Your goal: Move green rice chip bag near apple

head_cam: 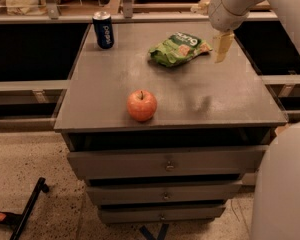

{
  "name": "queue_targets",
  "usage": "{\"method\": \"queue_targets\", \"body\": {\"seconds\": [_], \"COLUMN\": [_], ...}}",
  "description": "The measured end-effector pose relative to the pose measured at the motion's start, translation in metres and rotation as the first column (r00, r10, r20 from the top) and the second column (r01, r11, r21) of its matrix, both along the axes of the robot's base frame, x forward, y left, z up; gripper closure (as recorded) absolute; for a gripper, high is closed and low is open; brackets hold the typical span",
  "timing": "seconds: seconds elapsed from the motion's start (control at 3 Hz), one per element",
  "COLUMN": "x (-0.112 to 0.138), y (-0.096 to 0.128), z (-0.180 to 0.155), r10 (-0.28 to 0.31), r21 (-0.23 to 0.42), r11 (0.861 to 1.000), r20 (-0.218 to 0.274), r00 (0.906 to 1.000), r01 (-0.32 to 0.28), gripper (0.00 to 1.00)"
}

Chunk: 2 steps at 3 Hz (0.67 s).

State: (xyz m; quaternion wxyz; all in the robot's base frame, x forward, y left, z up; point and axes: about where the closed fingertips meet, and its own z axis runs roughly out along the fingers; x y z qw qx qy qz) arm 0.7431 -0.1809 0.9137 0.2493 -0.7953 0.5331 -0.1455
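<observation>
The green rice chip bag [177,48] lies crumpled on the far middle-right of the grey cabinet top [190,94]. The apple [141,105] stands near the front edge, left of middle, well apart from the bag. My gripper [222,46] hangs from the white arm at the upper right, just right of the bag's right end and a little above the top. Two pale yellowish fingers show, spread wide apart.
A blue soda can [103,29] stands upright at the far left corner. The cabinet has several drawers [165,164] below. Shelving rails run behind and at both sides. A white robot part [282,189] fills the lower right. A black tool [20,214] lies on the floor.
</observation>
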Motion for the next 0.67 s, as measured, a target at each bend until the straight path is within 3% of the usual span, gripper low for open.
{"method": "queue_targets", "body": {"seconds": [0.67], "x": [0.021], "y": [0.015], "z": [-0.012], "r10": [0.054], "r21": [-0.09], "r11": [0.995], "r20": [0.029], "r00": [0.9981], "r01": [-0.051], "gripper": [0.0]}}
